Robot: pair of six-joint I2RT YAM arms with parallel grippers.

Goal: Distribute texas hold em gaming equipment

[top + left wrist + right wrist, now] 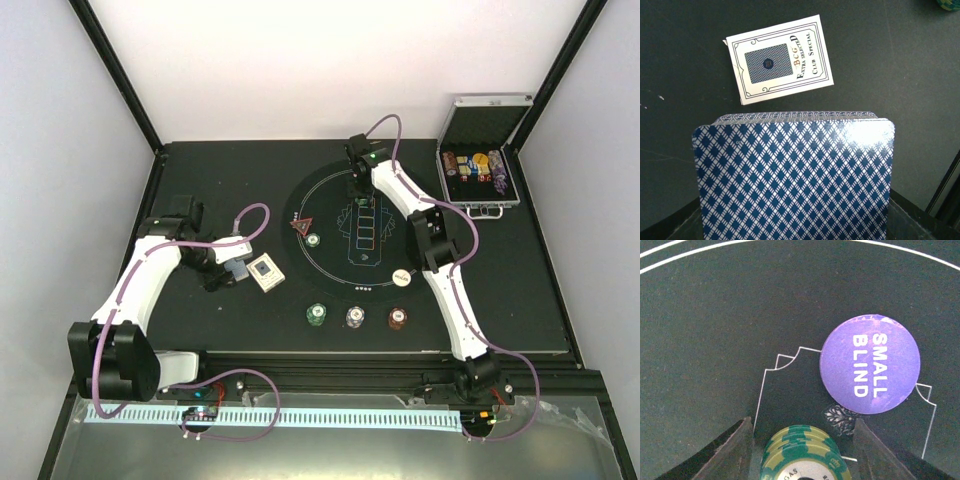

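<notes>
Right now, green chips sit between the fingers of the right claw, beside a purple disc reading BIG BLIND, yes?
No. The right wrist view shows the purple disc reads SMALL BLIND; green chips do sit between the fingers of the right claw.

The left arm rises from its base, bends at the elbow and reaches right, low over the table. The left gripper is clamped on a deck of cards. The right arm stretches far forward and leftward, wrist angled down. The right gripper has its fingers open around a stack of green chips.
</notes>
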